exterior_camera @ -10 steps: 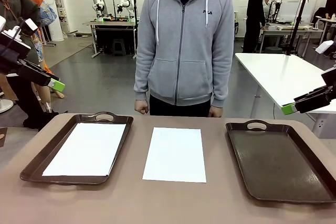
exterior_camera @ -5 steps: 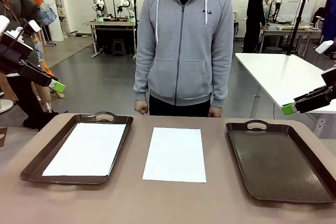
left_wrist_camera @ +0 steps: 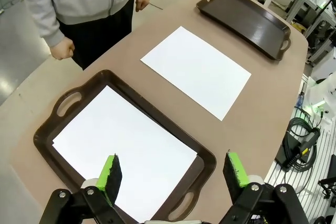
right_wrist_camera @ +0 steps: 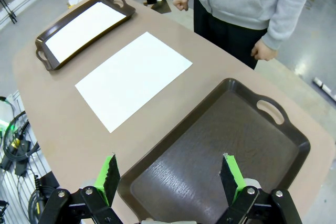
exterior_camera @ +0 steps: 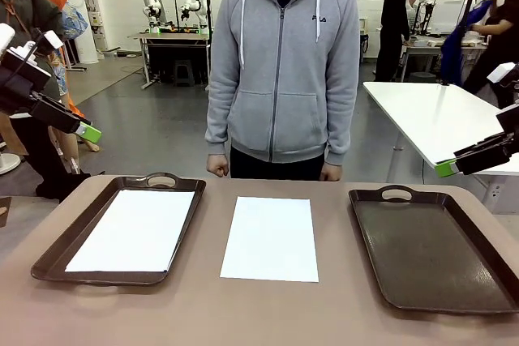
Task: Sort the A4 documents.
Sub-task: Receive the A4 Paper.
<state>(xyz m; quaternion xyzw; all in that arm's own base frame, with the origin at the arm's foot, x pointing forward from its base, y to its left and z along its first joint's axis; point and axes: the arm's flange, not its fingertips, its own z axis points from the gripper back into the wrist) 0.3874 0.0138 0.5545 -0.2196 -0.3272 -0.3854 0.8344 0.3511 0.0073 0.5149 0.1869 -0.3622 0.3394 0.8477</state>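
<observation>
One white A4 sheet (exterior_camera: pixel 130 229) (left_wrist_camera: pixel 123 146) (right_wrist_camera: pixel 86 24) lies flat inside the left brown tray (exterior_camera: pixel 55 253) (left_wrist_camera: pixel 89 85) (right_wrist_camera: pixel 44 56). A second A4 sheet (exterior_camera: pixel 271 237) (left_wrist_camera: pixel 197 69) (right_wrist_camera: pixel 134 77) lies on the bare table between the two trays. The right brown tray (exterior_camera: pixel 430 253) (left_wrist_camera: pixel 244 19) (right_wrist_camera: pixel 220 145) holds nothing. My left gripper (exterior_camera: pixel 87 131) (left_wrist_camera: pixel 173 174) hangs open high above the left tray's side of the table. My right gripper (exterior_camera: pixel 446 168) (right_wrist_camera: pixel 170 179) hangs open above the right tray. Neither gripper touches anything.
A person in a grey hoodie (exterior_camera: pixel 281 62) stands at the far edge of the brown table (exterior_camera: pixel 259 313), both hands (exterior_camera: pixel 217 166) down by the edge. A white table (exterior_camera: pixel 438 115) stands behind at the right. Cables (left_wrist_camera: pixel 299 140) lie on the floor beside the table.
Both arms, the sheets and the trays have stayed where they were. Only people in the far background have moved.
</observation>
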